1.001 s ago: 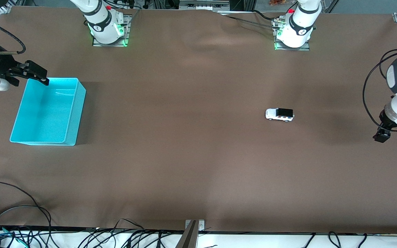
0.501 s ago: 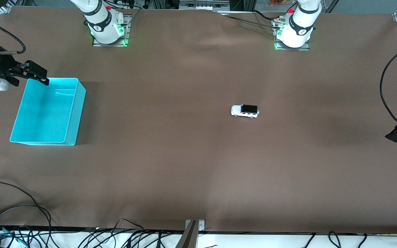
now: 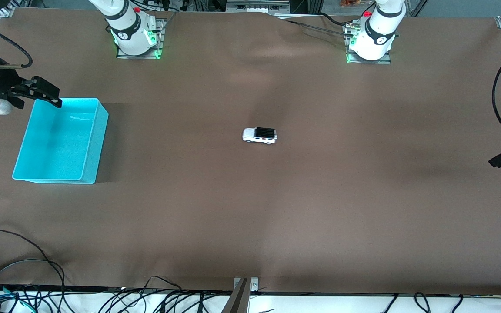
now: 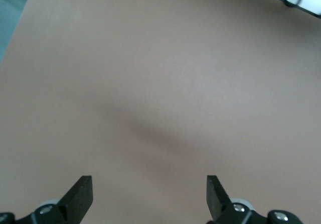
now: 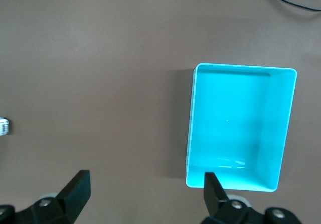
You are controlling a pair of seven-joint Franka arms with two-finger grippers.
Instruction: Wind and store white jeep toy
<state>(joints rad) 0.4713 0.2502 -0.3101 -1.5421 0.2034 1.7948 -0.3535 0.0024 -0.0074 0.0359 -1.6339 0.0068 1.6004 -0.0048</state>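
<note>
White jeep toy point(image 3: 259, 135): stands alone on the brown tabletop point(image 3: 250, 208), about midway between the two arms' ends, well apart from the turquoise bin point(image 3: 61, 141), nose toward the bin.

Turquoise bin: empty, at the right arm's end.

Right pincer point(image 3: 37, 93): released, holding nothing, hanging over the bin's rim.

Left pincer point(image 4: 149, 199): released, empty, over bare tabletop at the left arm's end.

Step in hand, as judged: toy free on the tabletop, storing not yet done. The next move calls for one pincer to grasp the toy and carry it to the bin.

Views: the right wrist view shows the bin's empty floor; the left wrist view shows mostly tabletop.
</note>
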